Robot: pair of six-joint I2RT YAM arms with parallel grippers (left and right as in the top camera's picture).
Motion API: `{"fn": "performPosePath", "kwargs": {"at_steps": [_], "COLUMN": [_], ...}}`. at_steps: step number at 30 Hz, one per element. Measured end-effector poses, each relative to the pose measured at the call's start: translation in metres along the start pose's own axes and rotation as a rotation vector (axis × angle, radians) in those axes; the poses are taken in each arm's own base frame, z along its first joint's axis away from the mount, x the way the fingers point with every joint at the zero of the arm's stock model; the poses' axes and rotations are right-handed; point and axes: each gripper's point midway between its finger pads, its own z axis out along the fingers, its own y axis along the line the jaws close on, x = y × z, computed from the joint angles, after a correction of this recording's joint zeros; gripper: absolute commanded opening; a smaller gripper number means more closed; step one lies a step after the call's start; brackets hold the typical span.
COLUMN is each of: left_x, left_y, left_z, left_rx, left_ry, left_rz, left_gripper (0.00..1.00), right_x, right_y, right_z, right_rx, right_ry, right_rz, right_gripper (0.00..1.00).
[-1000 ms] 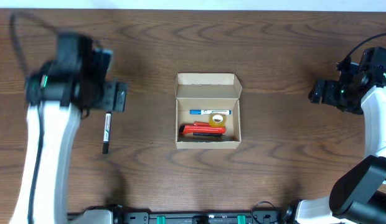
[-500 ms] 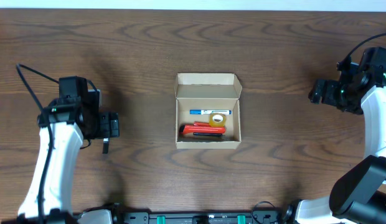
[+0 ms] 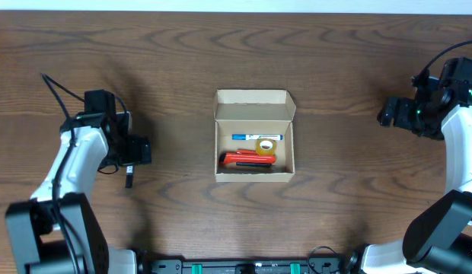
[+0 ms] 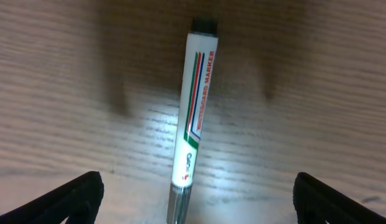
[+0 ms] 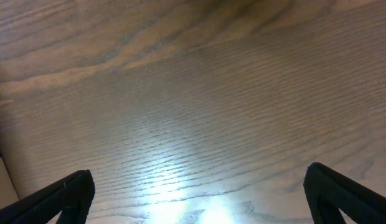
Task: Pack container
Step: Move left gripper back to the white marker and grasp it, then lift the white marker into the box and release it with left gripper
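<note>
1. Your left pincer point(image 3: 135, 151) hangs with its fingers apart. One white plastic marker with a black cap point(image 4: 194, 112) lies on the table between them. Lower until the fingers flank the barrel's middle, then close.
2. One small tan cardboard box point(image 3: 255, 176), lid open, sits well to that pincer's right. It holds one blue-and-white pen point(image 3: 256, 137), one yellow tape roll point(image 3: 265, 144) and one red tool point(image 3: 247, 158).
3. Your right pincer point(image 3: 392, 112), fingers apart, holds nothing. The box is well to its left.

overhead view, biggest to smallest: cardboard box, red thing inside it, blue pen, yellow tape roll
1. cardboard box, by far the largest
2. red item, long and thick
3. blue pen and yellow tape roll: too close to rank; the pen is longer but thin, the roll shorter but wider
</note>
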Motion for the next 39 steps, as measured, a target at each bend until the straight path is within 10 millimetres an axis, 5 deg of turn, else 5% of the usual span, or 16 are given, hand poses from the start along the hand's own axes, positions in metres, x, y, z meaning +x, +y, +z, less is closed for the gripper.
{"fn": "performPosePath", "kwargs": {"at_steps": [19, 23, 35, 39], "left_x": [0.003, 0.001, -0.002, -0.003], "left_y": [-0.003, -0.001, 0.000, -0.002], "left_z": [0.038, 0.039, 0.040, 0.039], "left_rx": [0.025, 0.014, 0.011, 0.023], "left_ry": [0.087, 0.089, 0.085, 0.087], "left_rz": [0.037, 0.039, 0.026, 0.001], "left_gripper": [1.00, 0.93, 0.07, 0.06], "right_x": [0.000, 0.000, 0.001, 0.001], "right_y": [0.000, 0.000, 0.000, 0.000], "right_z": [0.000, 0.000, 0.000, 0.000], "right_rx": [0.000, 0.000, -0.001, -0.001], "right_ry": [0.000, 0.000, 0.003, 0.003], "right_rz": [0.000, 0.000, 0.000, 0.000], "right_gripper": [0.99, 0.99, 0.99, 0.99]}}
